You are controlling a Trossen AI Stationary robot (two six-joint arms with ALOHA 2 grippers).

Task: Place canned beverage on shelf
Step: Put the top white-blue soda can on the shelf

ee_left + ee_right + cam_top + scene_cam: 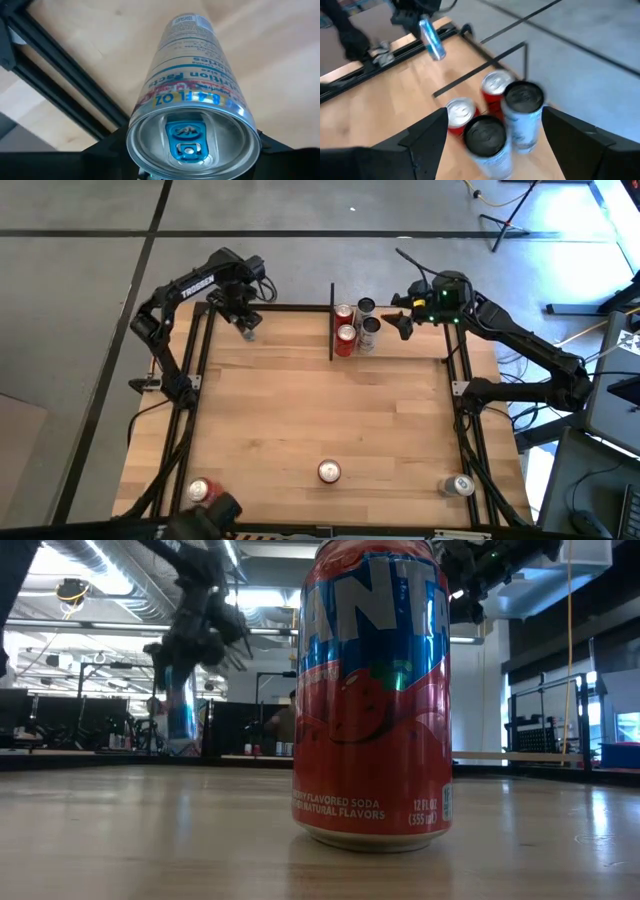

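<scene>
Far left, front corner of wooden surface [300, 420]: red can [198, 489] standing near the edge. Back left: left pincer [247, 328] gripping slim silver-blue can [248, 332], held just off the surface near the black frame rail [200, 350]; in left wrist view can top with blue tab [186, 141] fills the frame, fingers barely seen at its sides. Left arm folded, elbow out over the left rail. Front centre: lone red Fanta can [372, 690] upright, well apart from everything. Back centre: shelf [332, 320] with thin upright black panel, four cans beside it: two red cans [345, 338], two dark-topped cans [368, 320], packed touching. Right pincer [492, 135] open, empty, hovering just right of that cluster, arm stretched in from right rail. Front right: silver can [460, 485] near the corner.
</scene>
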